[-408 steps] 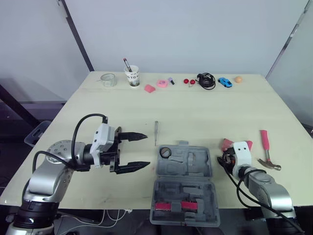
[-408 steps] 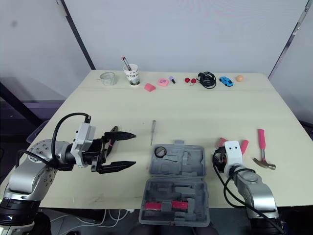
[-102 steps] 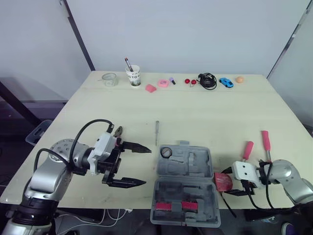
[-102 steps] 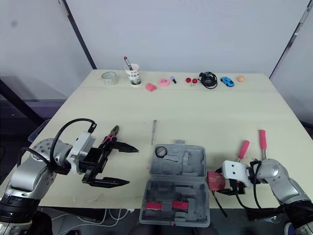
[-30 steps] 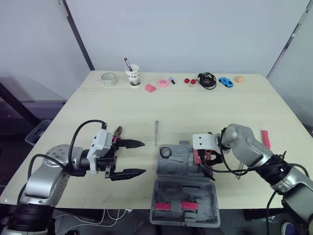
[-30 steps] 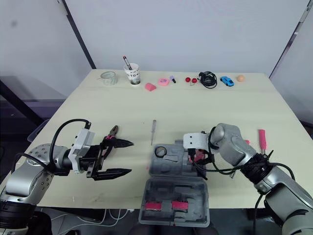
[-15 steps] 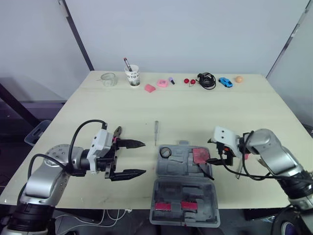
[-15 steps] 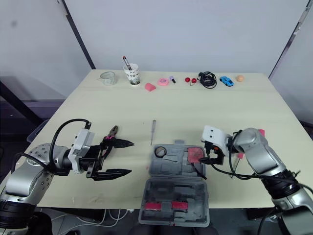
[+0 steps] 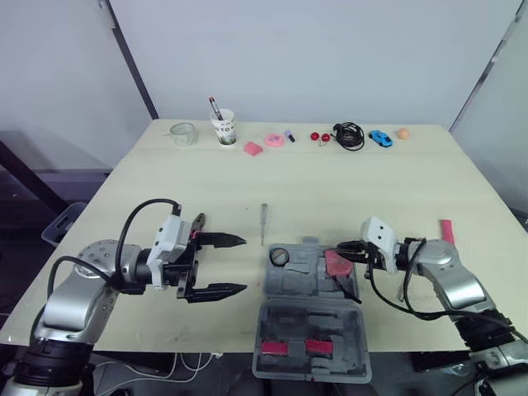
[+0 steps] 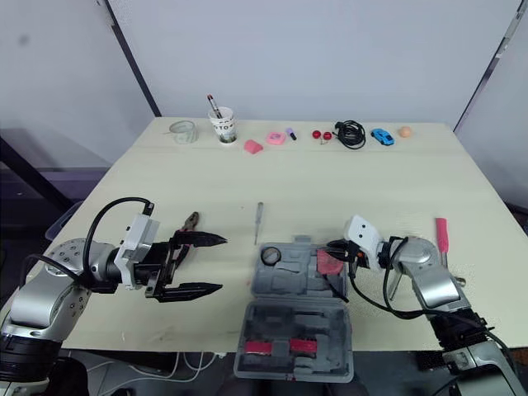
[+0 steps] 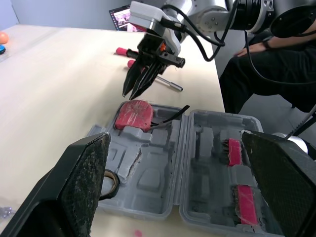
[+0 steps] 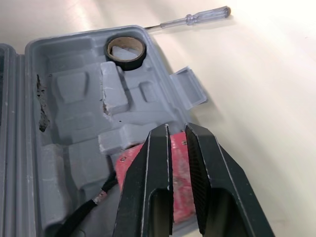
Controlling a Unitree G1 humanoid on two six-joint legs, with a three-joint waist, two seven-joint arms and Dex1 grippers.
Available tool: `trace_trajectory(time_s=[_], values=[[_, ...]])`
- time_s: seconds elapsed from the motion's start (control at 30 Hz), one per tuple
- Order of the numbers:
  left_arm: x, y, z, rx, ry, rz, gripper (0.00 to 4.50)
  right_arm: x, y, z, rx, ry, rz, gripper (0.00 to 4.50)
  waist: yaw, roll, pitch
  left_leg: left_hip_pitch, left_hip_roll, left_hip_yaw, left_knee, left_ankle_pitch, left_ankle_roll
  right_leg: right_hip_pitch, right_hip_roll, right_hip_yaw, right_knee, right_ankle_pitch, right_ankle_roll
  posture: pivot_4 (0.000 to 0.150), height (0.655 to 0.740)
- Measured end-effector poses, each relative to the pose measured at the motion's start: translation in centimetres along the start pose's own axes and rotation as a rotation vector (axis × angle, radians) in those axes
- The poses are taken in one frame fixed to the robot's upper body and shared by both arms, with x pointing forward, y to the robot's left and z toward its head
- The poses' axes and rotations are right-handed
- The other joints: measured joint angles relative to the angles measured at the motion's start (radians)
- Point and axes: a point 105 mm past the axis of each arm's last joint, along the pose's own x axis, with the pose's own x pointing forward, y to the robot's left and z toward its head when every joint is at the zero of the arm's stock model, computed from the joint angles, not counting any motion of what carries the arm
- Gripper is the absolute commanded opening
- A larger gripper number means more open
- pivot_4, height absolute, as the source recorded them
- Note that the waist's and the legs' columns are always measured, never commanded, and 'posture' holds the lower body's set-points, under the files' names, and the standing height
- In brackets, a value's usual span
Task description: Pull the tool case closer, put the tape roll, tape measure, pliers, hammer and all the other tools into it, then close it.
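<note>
Grey plastic dominates the head views: the tool case [image 9: 302,279] lies open at the near edge of the counter [image 9: 330,190], tray far and lid near, so its moulded pockets face up for loading. The tape roll [image 9: 279,256] sits in the tray's far-left corner and the red tape measure [image 9: 336,263] at its right end. The right claw [image 9: 341,247] hangs just beside the tape measure. The left claw [image 9: 245,265] is spread wide and empty left of the case, with the pliers [image 9: 197,222] just beyond it (probably its next pick). The screwdriver [image 9: 263,223] and the hammer [image 9: 446,230] lie out on the counter.

The left wrist view shows the right claw pointing down at the tape measure without touching it, its fingers nearly together. The tape measure's black strap [image 11: 168,117] trails across the tray.

From the right wrist, the fingers show only a thin slit between them and grip nothing. The tape measure lies under them, seemingly on the moulding rather than seated, and the roll lies loosely in the tray's corner.
</note>
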Motion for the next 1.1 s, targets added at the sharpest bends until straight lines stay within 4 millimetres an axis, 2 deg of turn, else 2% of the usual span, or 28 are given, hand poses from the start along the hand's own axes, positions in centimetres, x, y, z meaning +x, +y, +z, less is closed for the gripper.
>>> trace_trajectory(time_s=[0.17,0.43,0.77,0.83,1.1], values=[[0.0,0.0,0.0,-0.001,0.000,0.001,4.50,0.5,0.8,-1.8,0.061,-0.048,-0.003,0.58,-0.002,0.000,0.000,0.000,0.000,0.000,0.000,0.000,0.000,0.000,0.000,0.000,0.000,0.000,0.000,0.150,0.7400],[0.0,0.0,-0.1,-0.003,0.001,0.002,4.50,1.0,0.7,-4.2,0.102,-0.065,-0.046,0.58,-0.003,0.000,0.000,0.001,0.000,0.001,0.000,0.000,0.000,0.000,0.000,0.001,0.001,0.000,0.000,0.150,0.7400],[-0.1,-0.2,-0.5,-0.020,0.004,0.004,4.50,1.6,0.6,-5.3,0.113,-0.022,-0.049,0.58,-0.002,-0.008,-0.007,0.008,0.000,0.001,0.000,0.000,0.000,0.006,0.000,0.001,0.001,-0.002,-0.003,0.150,0.7400],[-0.1,-0.2,-0.5,-0.023,0.003,0.010,4.50,1.6,0.6,-5.5,0.103,-0.017,-0.059,0.58,-0.002,-0.010,-0.008,0.015,0.000,0.000,-0.001,0.000,0.000,0.013,0.000,0.001,0.000,-0.002,-0.004,0.150,0.7400],[-0.6,0.2,-1.3,-0.072,-0.042,0.121,4.50,1.1,0.8,-4.3,0.117,-0.110,-0.147,0.58,-0.002,-0.004,-0.003,0.013,0.001,0.000,-0.001,0.000,0.000,0.010,-0.001,0.004,0.000,-0.002,-0.003,0.150,0.7400]])
